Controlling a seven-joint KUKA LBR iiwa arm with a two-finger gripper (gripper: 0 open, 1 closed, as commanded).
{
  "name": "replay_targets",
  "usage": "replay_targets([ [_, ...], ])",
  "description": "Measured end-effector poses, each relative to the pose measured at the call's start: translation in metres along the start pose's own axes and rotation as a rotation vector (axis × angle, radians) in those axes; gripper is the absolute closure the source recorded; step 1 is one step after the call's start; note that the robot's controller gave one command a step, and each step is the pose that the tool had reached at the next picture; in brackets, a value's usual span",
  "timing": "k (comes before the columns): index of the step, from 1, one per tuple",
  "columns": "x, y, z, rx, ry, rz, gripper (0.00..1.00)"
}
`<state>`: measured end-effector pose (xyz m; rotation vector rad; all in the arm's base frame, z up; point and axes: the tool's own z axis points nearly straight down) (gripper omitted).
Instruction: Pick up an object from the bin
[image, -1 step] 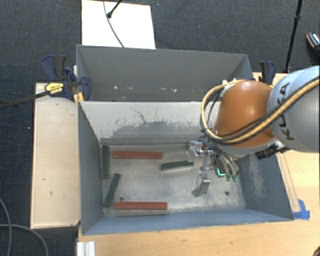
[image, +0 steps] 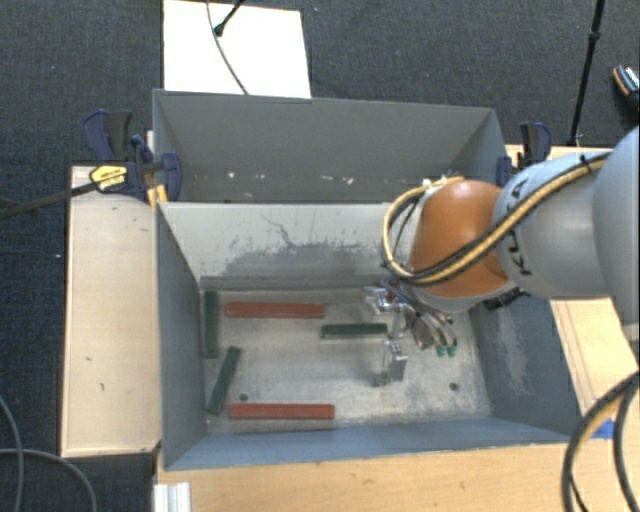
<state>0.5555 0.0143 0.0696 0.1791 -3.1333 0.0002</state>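
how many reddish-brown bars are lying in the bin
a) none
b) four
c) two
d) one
c: one reddish-brown bar lies toward the back of the bin, and a second reddish-brown bar lies along its front wall.
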Motion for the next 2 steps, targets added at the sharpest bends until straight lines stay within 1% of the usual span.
replay_targets([
  [1,-0.001,0.001,-0.004,-0.001,-0.005,0.002,1.0],
  [2,-0.03,0.032,-0.131,-0.001,-0.016,0.01,1.0],
])
